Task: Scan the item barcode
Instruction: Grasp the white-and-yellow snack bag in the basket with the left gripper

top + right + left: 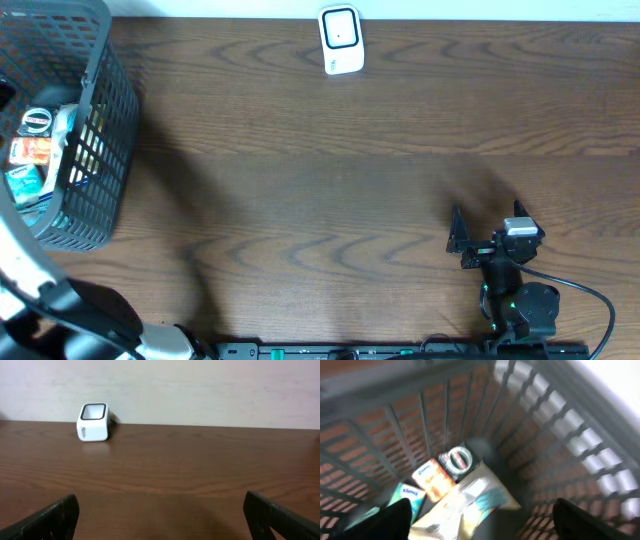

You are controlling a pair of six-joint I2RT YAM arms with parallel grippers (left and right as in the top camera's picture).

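**Q:** What lies furthest to the left of the scanner [340,40], and why is it there?

**A:** The mesh basket [95,150], well to the scanner's left at the table [300,200] edge. It serves as the stock bin. On its floor lie an orange tissue pack [434,479], a teal tissue pack [410,496], a round tin [458,458] and a pale pouch [475,497]. No item has been brought out toward the scanner, so the step in hand is judged to be the pick.

**Q:** How is the left gripper [481,510] posed?

**A:** It hangs above the basket, over these goods, with its fingers spread wide and nothing between them, ready to close on one. The wrist view is blurred, so the item it is aiming at cannot be told.

**Q:** And the scanner itself?

**A:** It is a small white unit standing alone at the table's far edge. Its dark window faces up and toward the arms, presumably so a barcode can be presented from the near side.

**Q:** What is to the scanner's right?

**A:** The right gripper [458,240], well apart from the scanner and nearer the front, sits low over bare wood. Its fingers are apart and empty. It points to the right of the scanner, toward the far edge, and is judged to be parked clear of the path from basket to scanner.
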